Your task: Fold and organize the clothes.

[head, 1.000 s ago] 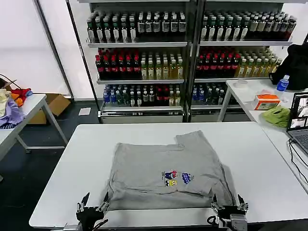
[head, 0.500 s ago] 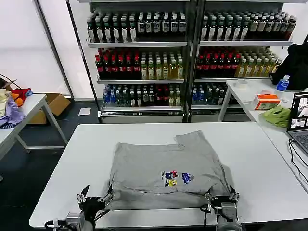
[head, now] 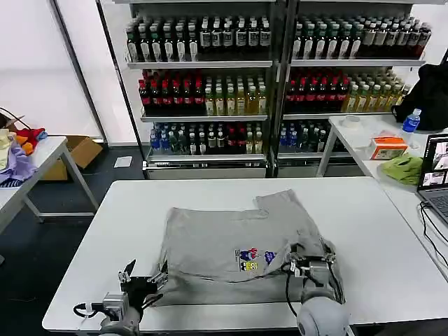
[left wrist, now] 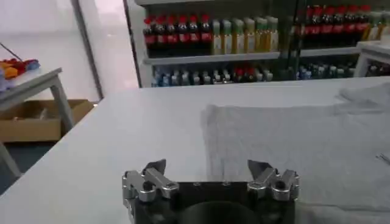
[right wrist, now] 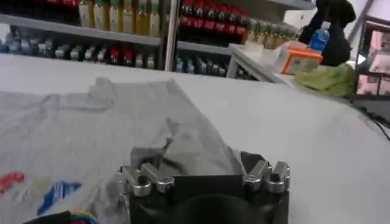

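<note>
A light grey T-shirt [head: 224, 241] with a small multicoloured chest print [head: 255, 259] lies spread on the white table [head: 126, 224]. My right gripper [head: 310, 260] is over the shirt's near right part. In the right wrist view this gripper [right wrist: 200, 168] has its jaws spread wide, and a raised bunch of the grey fabric [right wrist: 183, 143] sits between them. My left gripper [head: 145, 276] stands open at the shirt's near left corner, low over the table. Seen in the left wrist view, that gripper [left wrist: 207, 170] has nothing between its fingers and the shirt [left wrist: 304, 134] lies just ahead.
Shelves of bottles [head: 266, 77] stand behind the table. A side table at the right holds a lime-green cloth [head: 402, 169], an orange box [head: 387, 147] and a laptop [head: 435, 178]. Coloured fabrics [head: 15, 154] lie on a table at the left.
My right gripper has moved from the table's near edge inward over the shirt, and the shirt's near right corner has bunched up with it. The left gripper shifted slightly forward.
</note>
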